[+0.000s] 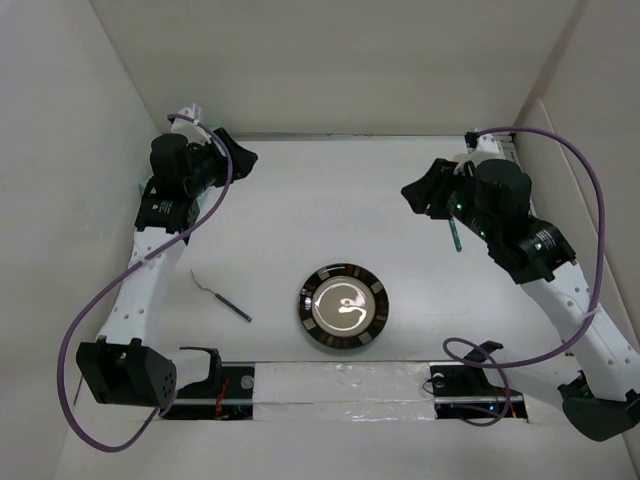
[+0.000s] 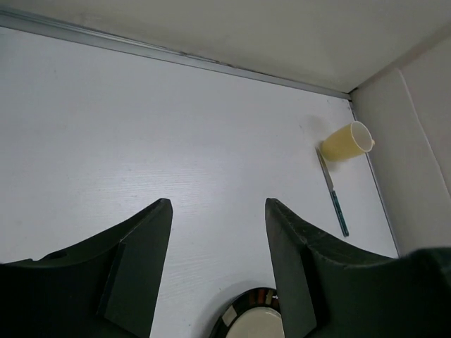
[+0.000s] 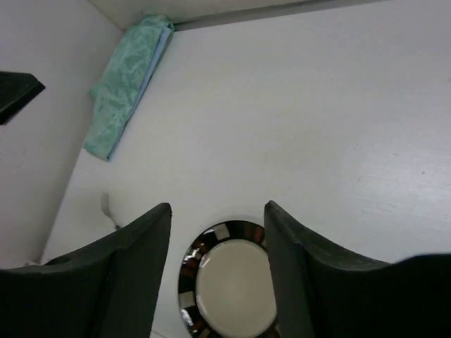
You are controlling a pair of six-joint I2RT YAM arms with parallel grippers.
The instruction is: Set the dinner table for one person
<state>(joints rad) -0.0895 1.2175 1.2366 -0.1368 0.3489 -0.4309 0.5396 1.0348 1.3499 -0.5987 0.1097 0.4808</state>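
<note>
Hovering over the desk [image 2: 141, 127], the left hand [image 2: 218, 208] has its two fingers spread wide, and nothing is between them. The white surface of the desk lies under this hand and runs on to the far wall. At the lower edge of the left wrist view, a plate [image 2: 257, 320] with a dark patterned rim shows between the fingers. Farther out, near the side wall, a yellow cup [image 2: 345, 141] stands upright, and a knife [image 2: 332, 193] with a teal handle is just beside it.

The right hand [image 3: 217, 210] is also wide and empty above the desk. The same plate lies below it, between the fingers. A green cloth [image 3: 127, 84] lies folded in the far corner along the wall. In the top view a fork [image 1: 218, 295] lies left of the plate, apart from it.
</note>
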